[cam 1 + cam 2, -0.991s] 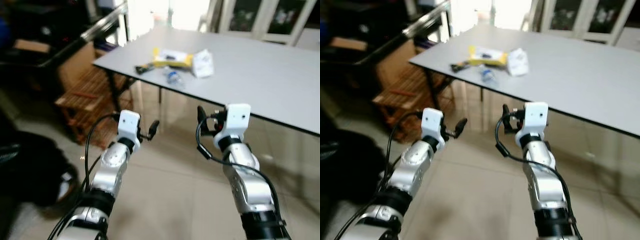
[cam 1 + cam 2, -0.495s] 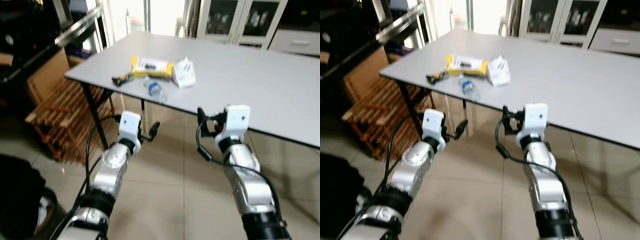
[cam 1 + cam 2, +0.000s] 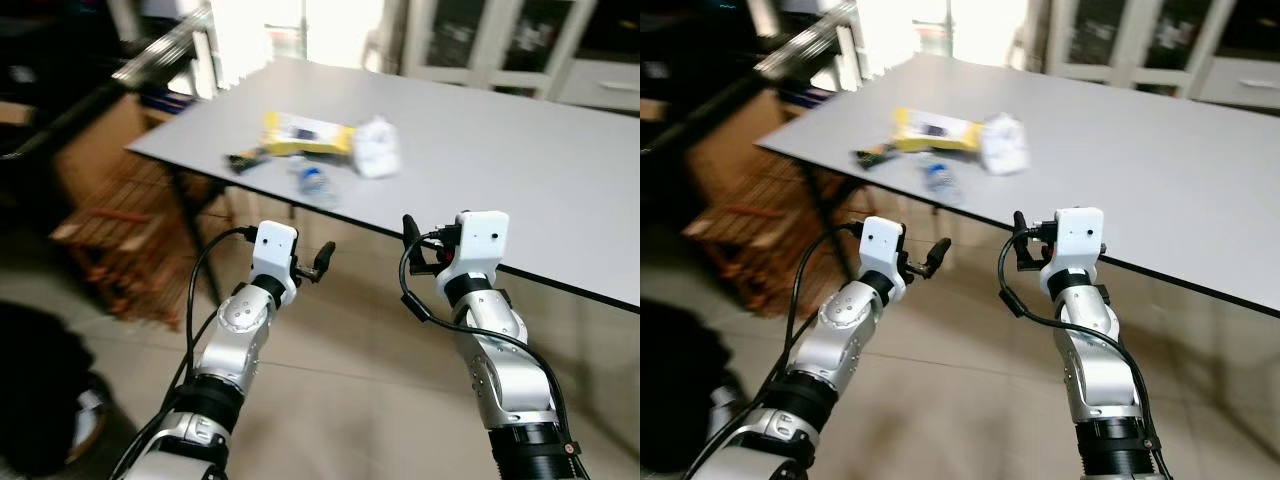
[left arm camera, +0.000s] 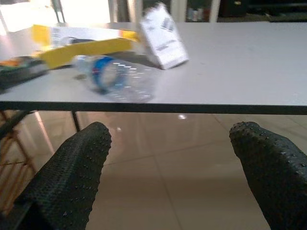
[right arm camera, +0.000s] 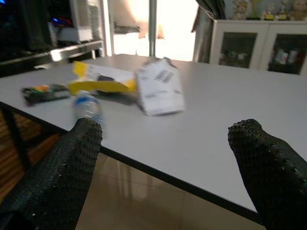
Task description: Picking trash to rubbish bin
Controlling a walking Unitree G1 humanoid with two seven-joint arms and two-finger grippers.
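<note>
Step in hand: the approach, as I judged it; nothing had been picked up.
Trash: four pieces lay bunched near the table's (image 3: 520,170) left front corner: a clear plastic bottle (image 4: 117,76) on its side close to the edge, a yellow packet (image 3: 305,133) behind it, a white carton (image 3: 377,152) just beside the packet, and a small dark wrapper (image 3: 872,154) toward the corner.
Rubbish bin: I could not make one out with any certainty.
Left gripper (image 4: 168,177): held forward, a little above the tabletop and short of its edge; fingers spread wide, nothing between them.
Right gripper (image 5: 168,172): also forward, above the height of the tabletop; fingers wide apart and empty.
Why held so: both arms were raised and pre-opened, likely so either could reach in once the robot stood near enough; the trash was well apart from both.
Head views: showed both silver arms, part of the table, a slatted wooden rack (image 3: 130,235) on the floor beneath the corner and glass-fronted cabinets (image 3: 480,40) behind; the trash was blurred.
Left wrist view: looked from just above the edge, showing the bottle's blue label and tiled floor (image 4: 182,167) below.
Right wrist view: looked across the top, showing the carton's printed face.
</note>
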